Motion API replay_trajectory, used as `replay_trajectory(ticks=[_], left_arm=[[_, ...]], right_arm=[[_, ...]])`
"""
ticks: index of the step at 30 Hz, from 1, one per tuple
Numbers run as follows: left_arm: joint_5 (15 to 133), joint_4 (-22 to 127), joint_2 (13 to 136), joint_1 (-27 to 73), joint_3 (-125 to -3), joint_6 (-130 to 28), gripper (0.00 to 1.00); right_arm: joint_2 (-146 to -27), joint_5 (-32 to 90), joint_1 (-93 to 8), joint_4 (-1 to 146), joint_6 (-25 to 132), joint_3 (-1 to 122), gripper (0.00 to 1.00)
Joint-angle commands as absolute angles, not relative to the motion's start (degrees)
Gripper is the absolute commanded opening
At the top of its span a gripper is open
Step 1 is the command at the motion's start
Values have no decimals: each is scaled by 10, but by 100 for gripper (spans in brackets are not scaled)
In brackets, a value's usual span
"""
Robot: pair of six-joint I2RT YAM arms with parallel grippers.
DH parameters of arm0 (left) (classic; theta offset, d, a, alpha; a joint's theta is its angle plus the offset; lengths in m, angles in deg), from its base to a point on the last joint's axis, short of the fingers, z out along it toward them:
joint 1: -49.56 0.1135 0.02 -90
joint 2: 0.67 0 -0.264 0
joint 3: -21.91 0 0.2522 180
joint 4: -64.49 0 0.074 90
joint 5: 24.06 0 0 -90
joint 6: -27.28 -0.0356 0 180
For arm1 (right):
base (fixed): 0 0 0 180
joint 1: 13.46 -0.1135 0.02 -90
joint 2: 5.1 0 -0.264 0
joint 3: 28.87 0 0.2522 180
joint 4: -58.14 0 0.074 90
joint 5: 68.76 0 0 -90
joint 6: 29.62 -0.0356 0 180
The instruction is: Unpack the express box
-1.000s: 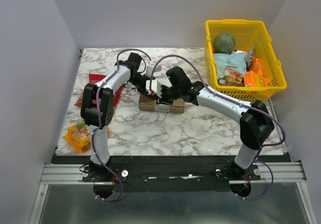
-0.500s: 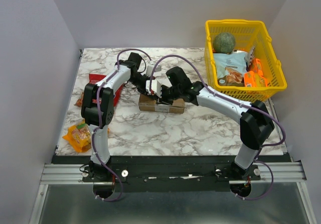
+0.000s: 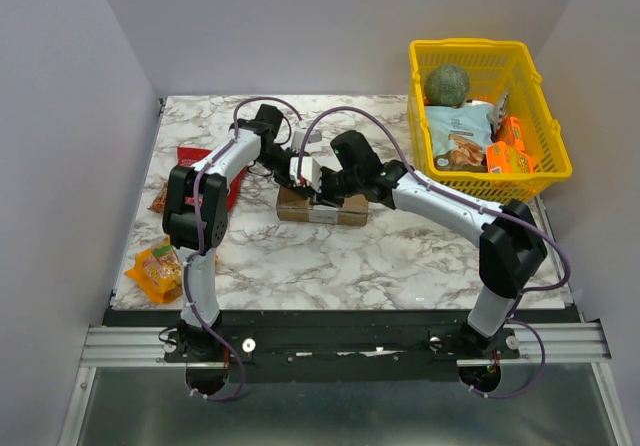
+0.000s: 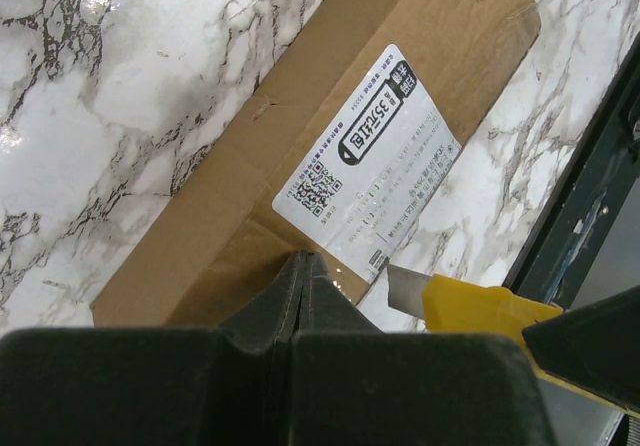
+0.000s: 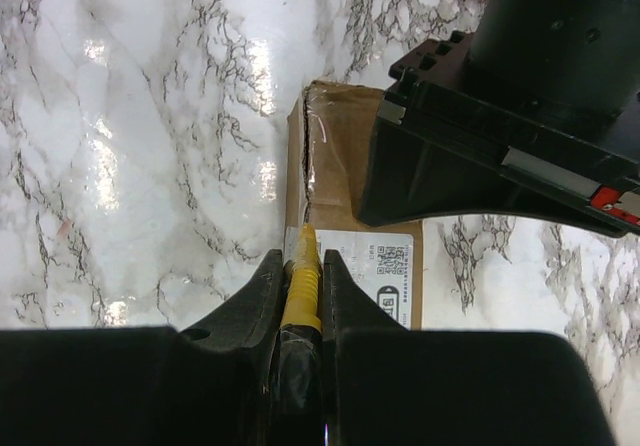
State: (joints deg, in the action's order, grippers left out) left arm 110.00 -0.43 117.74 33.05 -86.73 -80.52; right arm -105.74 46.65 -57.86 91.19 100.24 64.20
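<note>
The express box (image 3: pixel 322 209), a brown carton with a white label (image 4: pixel 375 181), lies flat at the table's middle. My left gripper (image 4: pixel 305 258) is shut with nothing between its fingers, and its tip rests on the box top by the label's corner. My right gripper (image 5: pixel 301 256) is shut on a yellow utility knife (image 5: pixel 301 281). The blade tip sits at the taped seam (image 5: pixel 308 166) along the box's long edge. The knife also shows in the left wrist view (image 4: pixel 470 304), beside the box's edge. In the top view both wrists meet over the box, and the left gripper (image 3: pixel 300 169) partly hides it.
A yellow plastic basket (image 3: pixel 545 181) with snack bags and a green ball stands at the back right. A red snack bag (image 3: pixel 190 158) and an orange one (image 3: pixel 155 271) lie at the left. The table's front edge (image 3: pixel 340 311) is near the arm bases.
The right wrist has risen very slightly. The left arm and the box have not visibly moved.
</note>
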Motion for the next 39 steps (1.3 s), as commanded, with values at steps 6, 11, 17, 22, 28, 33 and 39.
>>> replay_trajectory(ticks=[6, 11, 17, 22, 28, 33, 39], left_arm=[[1025, 14, 1239, 322, -852, -835, 0], [1024, 14, 1239, 322, -848, -836, 0], [1024, 15, 1241, 322, -847, -836, 0], [1026, 19, 1242, 322, -846, -834, 0], [1024, 18, 1244, 322, -845, -834, 0], [1026, 18, 1244, 321, -845, -832, 0], [1026, 18, 1245, 320, -842, -833, 0]], right_arm=[[-1057, 459, -578, 911, 1011, 658, 0], [-1054, 496, -578, 926, 1006, 655, 0], [-1052, 508, -578, 945, 1002, 653, 0], [-1053, 489, -578, 940, 1007, 651, 0], [-1051, 477, -578, 924, 1011, 654, 0], [-1056, 466, -578, 923, 1015, 651, 0], [-1059, 453, -579, 923, 1016, 651, 1]])
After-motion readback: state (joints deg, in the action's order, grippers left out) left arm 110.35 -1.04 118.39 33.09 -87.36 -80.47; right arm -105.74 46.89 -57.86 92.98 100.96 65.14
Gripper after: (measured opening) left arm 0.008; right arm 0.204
